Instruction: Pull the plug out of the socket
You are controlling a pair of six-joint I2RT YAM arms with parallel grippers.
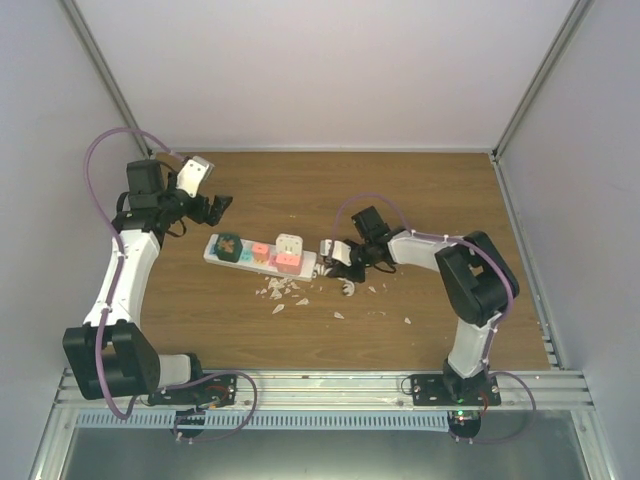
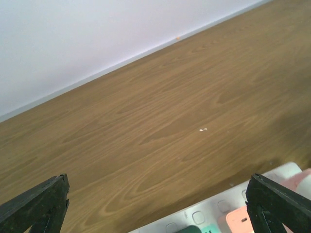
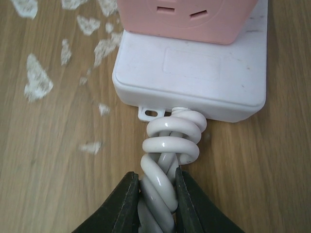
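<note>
The socket [image 1: 258,256] is a long white power strip lying mid-table. A dark green plug [image 1: 228,247] sits at its left end, and a pink plug block with a white top [image 1: 289,250] sits near its right end. My right gripper [image 1: 338,256] is at the strip's right end, shut on the short white cord. In the right wrist view the coiled cord [image 3: 171,145] is pinched in my gripper [image 3: 158,204], just below the socket's end [image 3: 194,77] and the pink block [image 3: 187,17]. My left gripper [image 1: 218,208] hovers open behind the strip's left end. The left wrist view shows its fingers [image 2: 39,204] wide apart over bare wood, with the socket [image 2: 206,213] at the lower right edge.
White scraps [image 1: 285,290] lie scattered on the wood in front of the strip, also seen in the right wrist view as scraps [image 3: 36,80]. White walls enclose the table on the left, back and right. A metal rail [image 1: 330,385] runs along the near edge.
</note>
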